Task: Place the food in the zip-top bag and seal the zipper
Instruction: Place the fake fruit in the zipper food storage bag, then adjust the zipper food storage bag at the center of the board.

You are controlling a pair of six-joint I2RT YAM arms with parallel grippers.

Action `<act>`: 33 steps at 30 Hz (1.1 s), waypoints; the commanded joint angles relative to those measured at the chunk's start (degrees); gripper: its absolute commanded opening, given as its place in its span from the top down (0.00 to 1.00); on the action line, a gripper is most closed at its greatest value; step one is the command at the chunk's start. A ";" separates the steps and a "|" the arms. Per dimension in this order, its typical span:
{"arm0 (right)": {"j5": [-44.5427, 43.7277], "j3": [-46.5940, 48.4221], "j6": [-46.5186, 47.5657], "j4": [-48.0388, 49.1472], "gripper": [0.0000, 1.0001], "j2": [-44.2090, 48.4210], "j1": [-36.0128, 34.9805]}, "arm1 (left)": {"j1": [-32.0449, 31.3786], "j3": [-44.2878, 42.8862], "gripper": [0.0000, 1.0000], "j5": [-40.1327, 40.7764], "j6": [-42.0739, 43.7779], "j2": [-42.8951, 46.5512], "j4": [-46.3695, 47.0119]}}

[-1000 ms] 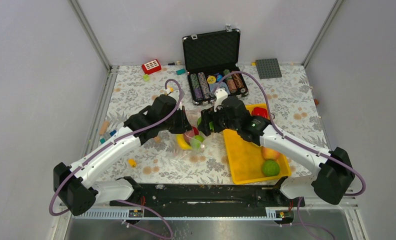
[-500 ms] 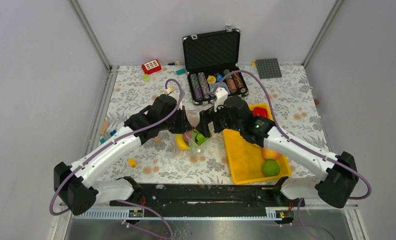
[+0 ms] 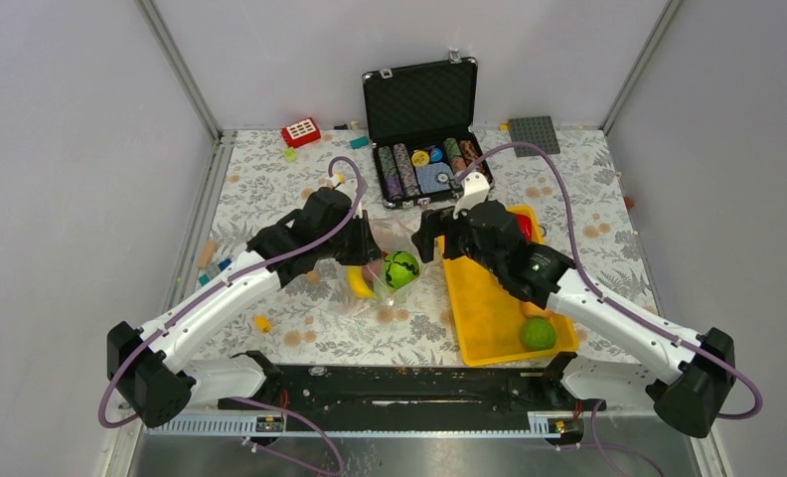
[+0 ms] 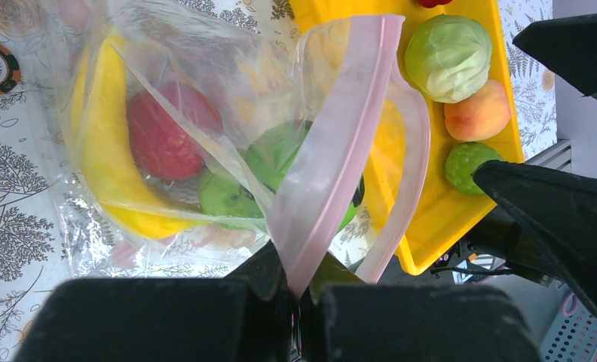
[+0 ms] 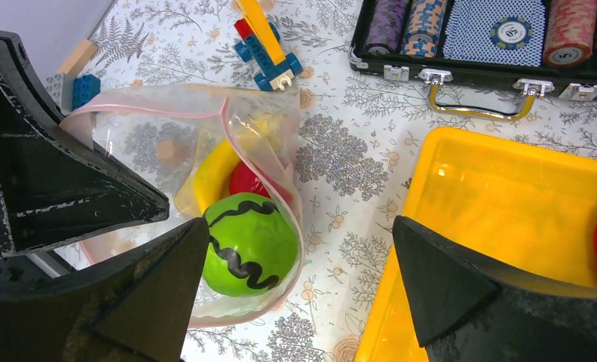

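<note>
We are looking down on a table covered in a floral cloth, with a yellow tray lying right of centre. The zip-top bag is lying between the two arms, just left of the tray. The left gripper is pinching one lip of the pink zipper, jaws clamped tight on it, so the mouth is gaping toward the tray. Inside the bag we are counting a banana, a red piece, a striped green ball and another green piece. The right gripper is hovering at the bag mouth, jaws spread wide and gripping nothing. A cabbage, a peach and a bumpy green fruit are waiting on the tray, so we are judging the loading as roughly half done and the sealing as not begun. For the next fetch we are advising a descent from straight above onto one round piece, closing across its widest part, since these smooth shapes are likely to squirt out of an off-centre grip. The left clamp should be holding the lip raised and steady; if it sags, the mouth is liable to fold shut and deflect the incoming piece.
</note>
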State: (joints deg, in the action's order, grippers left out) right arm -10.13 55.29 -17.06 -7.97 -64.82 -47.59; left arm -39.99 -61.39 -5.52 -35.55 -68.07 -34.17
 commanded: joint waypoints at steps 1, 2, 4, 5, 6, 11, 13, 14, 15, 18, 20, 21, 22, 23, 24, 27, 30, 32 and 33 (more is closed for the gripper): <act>-2.96 -0.22 -0.76 -0.71 0.00 1.58 -0.03 | 0.26 -2.40 1.00 -0.50 0.66 0.48 1.65; -0.26 -0.14 -0.05 -1.06 0.00 1.23 -0.04 | 0.27 -2.35 1.00 -0.50 0.59 0.49 1.65; 3.50 0.02 0.45 -1.81 0.00 -0.20 -0.04 | 0.27 -2.43 1.00 -0.58 0.55 0.43 1.65; 4.63 0.31 0.46 -2.38 0.02 -1.11 -0.03 | 0.32 -2.50 1.00 -0.48 0.53 0.48 1.65; 5.21 0.72 0.48 -3.10 0.04 -2.12 -0.04 | 0.28 -2.54 1.00 -0.52 0.52 0.48 1.65; 5.30 3.89 -0.41 -7.62 0.24 -7.51 0.00 | 0.35 -3.02 1.00 -0.50 0.40 0.42 1.23; 3.69 4.86 -0.93 -8.68 0.52 -8.91 -0.02 | 0.27 -3.31 1.00 -0.31 0.39 0.39 0.91; 2.73 5.57 -0.91 -9.35 0.72 -9.27 -0.04 | 0.32 -3.53 1.00 -0.04 0.45 0.46 0.39; 1.79 6.48 -0.61 -10.00 0.89 -9.11 -0.04 | 0.31 -3.97 1.00 0.39 0.61 0.47 -0.33; 1.71 9.75 3.25 -11.08 1.00 -6.65 -0.01 | 0.27 -7.00 1.00 4.73 2.50 0.77 -6.61; 2.65 11.87 5.25 -10.77 1.00 -4.32 -0.04 | 0.28 -9.32 1.00 12.75 2.59 1.43 -12.20; 3.49 12.94 5.93 -10.63 1.00 -3.28 -0.04 | 0.27 -10.34 1.00 15.72 2.41 2.05 -15.01; 4.37 13.97 6.63 -10.48 1.00 -2.30 -0.04 | 0.26 -11.28 1.00 17.92 2.07 2.44 -17.56; 5.84 15.23 7.43 -10.37 1.00 -1.58 -0.04 | 0.26 -12.20 1.00 19.02 1.87 2.82 -19.56; 7.44 16.52 8.11 -10.42 1.00 -1.05 0.00 | 0.26 -12.76 0.99 19.45 1.62 3.39 -21.05; 13.53 19.66 8.79 -9.11 1.00 -0.24 -0.04 | 0.26 -14.21 0.99 19.72 1.26 4.13 -24.81; 17.69 22.91 9.13 -9.84 1.00 -0.97 -0.04 | 0.30 -16.42 0.99 23.44 0.64 4.01 -30.00; 18.00 24.35 9.05 -11.13 1.00 -1.87 -0.04 | 0.33 -17.41 0.98 27.00 -0.03 3.66 -33.45; 18.05 24.47 9.13 -11.54 1.00 -2.15 -0.04 | 0.34 -17.56 0.98 28.20 -0.38 3.61 -34.62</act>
State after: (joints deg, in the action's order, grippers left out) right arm 5.13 76.23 -9.82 -18.81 -66.54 -47.99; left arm -40.45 -76.36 11.64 -34.59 -65.25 -57.47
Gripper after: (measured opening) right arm 0.022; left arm 0.015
